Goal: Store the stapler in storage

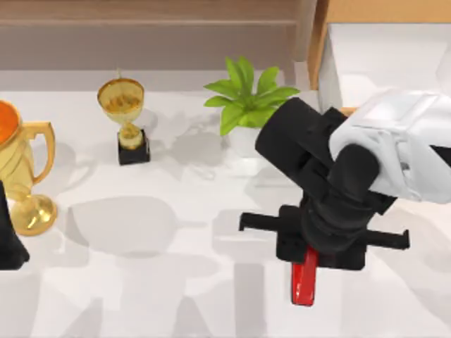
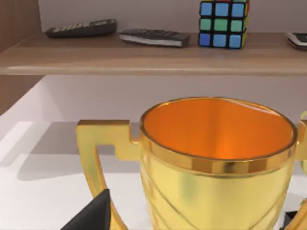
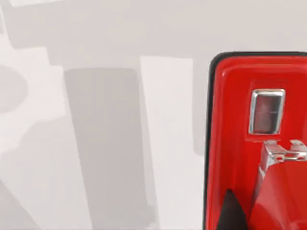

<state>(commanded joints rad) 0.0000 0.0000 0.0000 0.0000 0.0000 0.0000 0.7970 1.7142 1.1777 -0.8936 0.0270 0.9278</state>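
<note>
Red stapler [image 1: 304,279] under right claw [image 1: 310,264], grip state unclear, tan storage [image 1: 366,53] drawer open, white inside, left arm parked.

The stapler [image 3: 240,143] looks like glossy red plastic with shiny metal fittings. The large trophy cup [image 2: 216,158] is polished gold metal, and the shelf [image 2: 144,57] is matt wood.

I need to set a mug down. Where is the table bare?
Bare: between the small trophy and the stapler. Crowded: around the right pincer, plant, and the big trophy at left.
</note>
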